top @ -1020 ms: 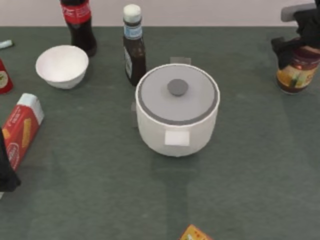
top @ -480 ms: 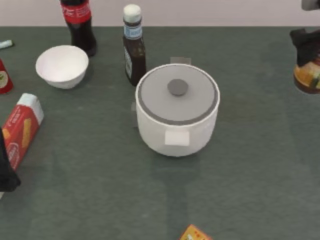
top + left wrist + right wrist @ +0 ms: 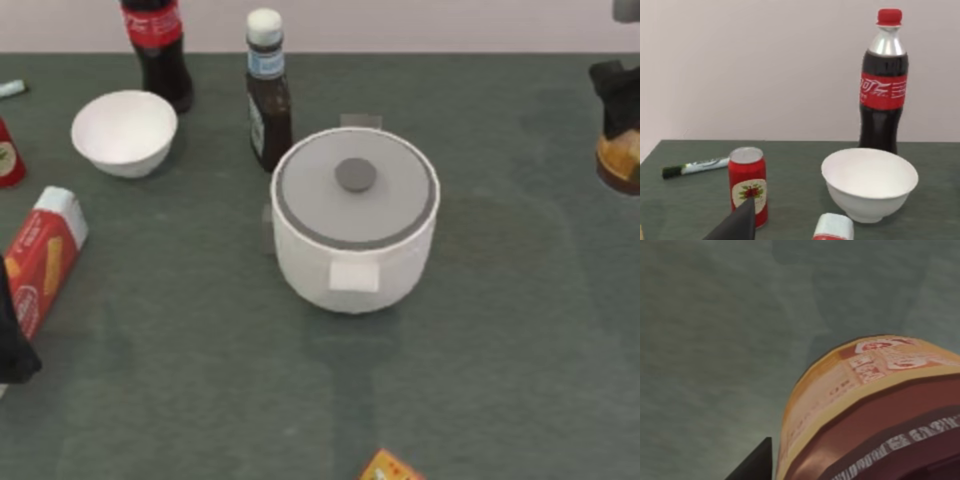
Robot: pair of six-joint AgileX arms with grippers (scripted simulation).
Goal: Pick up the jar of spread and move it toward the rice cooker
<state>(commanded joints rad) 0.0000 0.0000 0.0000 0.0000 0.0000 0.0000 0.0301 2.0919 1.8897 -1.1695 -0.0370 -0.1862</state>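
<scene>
The jar of spread (image 3: 622, 160) is seen at the far right edge of the top view, partly cut off, with the right gripper (image 3: 618, 95) set over its top. It is held clear of the table (image 3: 500, 350); in the right wrist view the jar (image 3: 875, 405) is shown close up, its yellow-orange label and maroon lid band filling the lower half, with green tabletop well beneath it. The fingers are closed on the jar at its lid end, one dark fingertip (image 3: 752, 462) being visible beside the label. The jar's long axis is kept roughly upright, lid upward toward the gripper and base toward the table; a slight tilt cannot be judged.

The rice cooker (image 3: 354, 222) is stood at the middle of the table, well apart from the jar, its grey lid closed and its white square patch turned toward the near edge. The stretch of table between jar and cooker is bare.

Behind the cooker, just to its left, a brown sauce bottle (image 3: 267, 88) is stood upright. Further left are a cola bottle (image 3: 158, 50), a white bowl (image 3: 124, 132), a red can (image 3: 747, 184) and a marker (image 3: 695, 167). A red carton (image 3: 40, 258) is laid at the left edge, and an orange packet (image 3: 388, 467) is seen at the near edge.

The left gripper (image 3: 14, 345) is parked at the left edge of the table; whether its fingers are apart cannot be told.
</scene>
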